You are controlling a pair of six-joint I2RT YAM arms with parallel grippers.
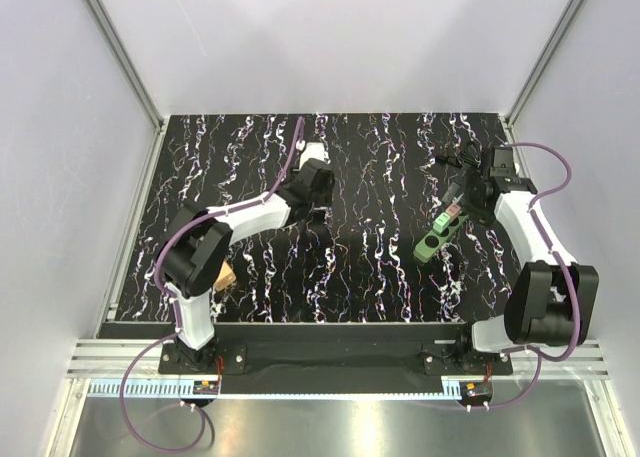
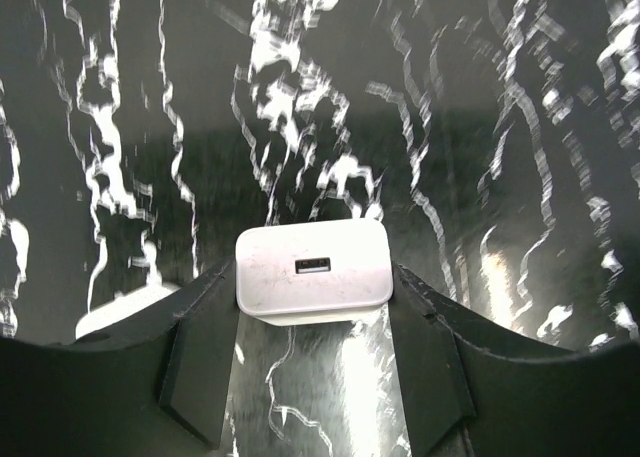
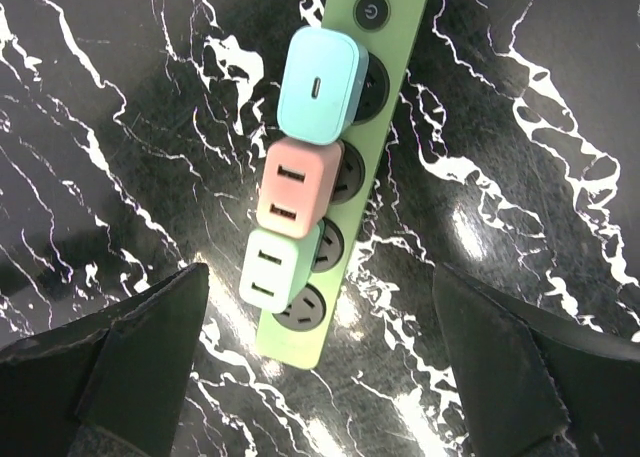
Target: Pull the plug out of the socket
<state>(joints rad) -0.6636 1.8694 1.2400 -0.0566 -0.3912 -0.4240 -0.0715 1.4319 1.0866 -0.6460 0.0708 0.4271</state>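
Observation:
The socket (image 3: 385,87) is a long green power strip with round black outlets; it lies on the black marbled table, right of centre in the top view (image 1: 430,245). A blue plug (image 3: 318,85), a pink plug (image 3: 295,189) and a pale green plug (image 3: 278,267) sit in it, and the end outlet (image 3: 300,308) is empty. My right gripper (image 3: 320,277) is open, with its jaws wide apart above the strip's far end. My left gripper (image 2: 312,297) is shut on a white plug (image 2: 312,272) with a USB port, held at the fingertips over the table's middle (image 1: 318,209).
A black cable (image 1: 455,162) and a black adapter (image 1: 500,160) lie at the back right, behind the right gripper. A small tan object (image 1: 222,277) sits by the left arm's base. Grey walls close in the table on three sides.

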